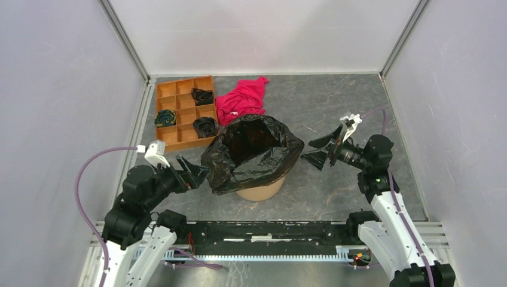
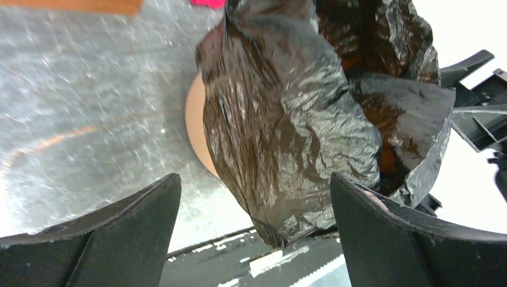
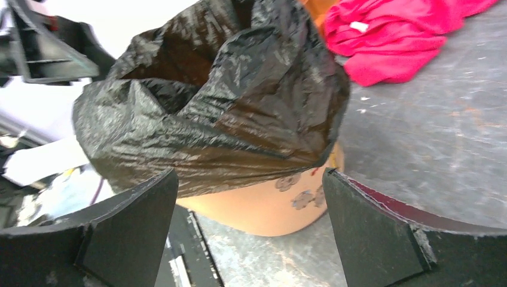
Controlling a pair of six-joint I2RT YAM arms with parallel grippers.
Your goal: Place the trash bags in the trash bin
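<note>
A big glossy black trash bag (image 1: 251, 154) is draped open over the round orange-brown trash bin (image 1: 261, 191); its film hangs down the bin's sides. It also shows in the left wrist view (image 2: 287, 119) and the right wrist view (image 3: 215, 113), with the bin below it (image 3: 263, 206). Small rolled black bags (image 1: 202, 95) lie in compartments of the orange tray (image 1: 168, 89). My left gripper (image 1: 200, 173) is open and empty, just left of the bag. My right gripper (image 1: 314, 152) is open and empty, just right of it.
A red-pink cloth (image 1: 242, 98) lies behind the bin beside the tray; it also shows in the right wrist view (image 3: 406, 36). White walls enclose the table on three sides. A black rail (image 1: 269, 230) runs along the near edge between the arm bases.
</note>
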